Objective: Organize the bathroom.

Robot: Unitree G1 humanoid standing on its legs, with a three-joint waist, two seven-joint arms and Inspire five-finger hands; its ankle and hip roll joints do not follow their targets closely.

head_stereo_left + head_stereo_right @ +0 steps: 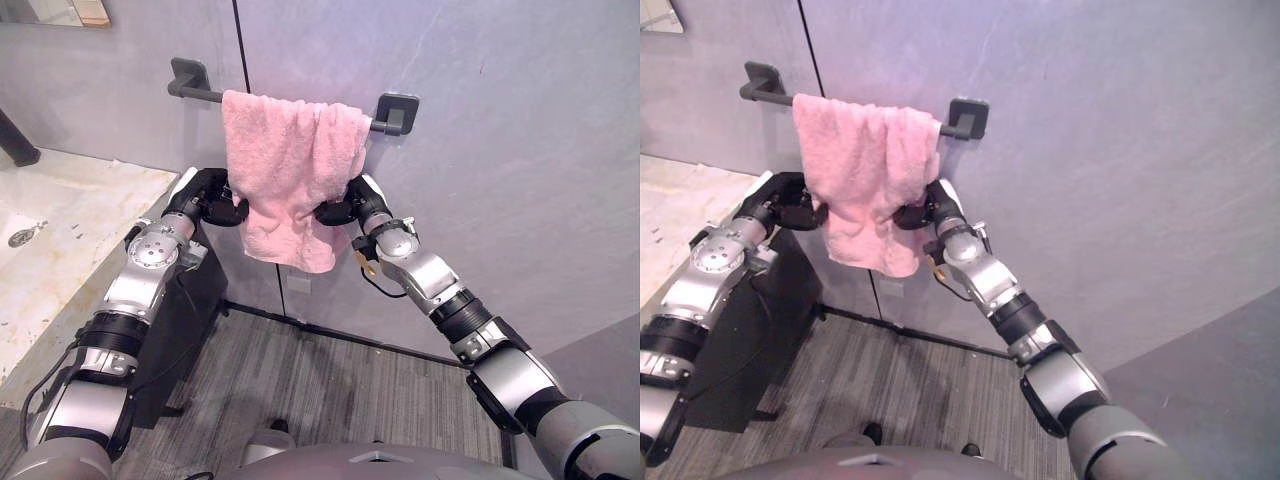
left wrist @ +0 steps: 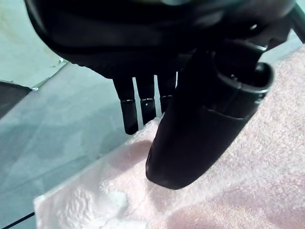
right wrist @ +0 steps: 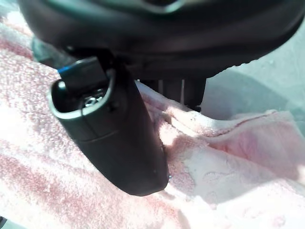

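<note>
A pink towel (image 1: 290, 170) hangs crumpled over a dark wall-mounted towel bar (image 1: 200, 93), bunched toward the bar's right bracket (image 1: 397, 112). My left hand (image 1: 205, 195) is at the towel's left edge at mid height. Its thumb (image 2: 190, 143) lies on the front of the cloth (image 2: 248, 191), with the fingers (image 2: 138, 109) reaching behind the edge. At the towel's right edge, my right hand (image 1: 360, 200) pinches the same way: its thumb (image 3: 119, 143) presses on the pink cloth (image 3: 238, 157) while the fingers go behind a fold.
A pale marble counter (image 1: 60, 230) with a sink drain runs along the left. Below my left arm a black cabinet (image 1: 190, 320) stands against the grey wall. Grey plank floor (image 1: 330, 380) lies under the towel.
</note>
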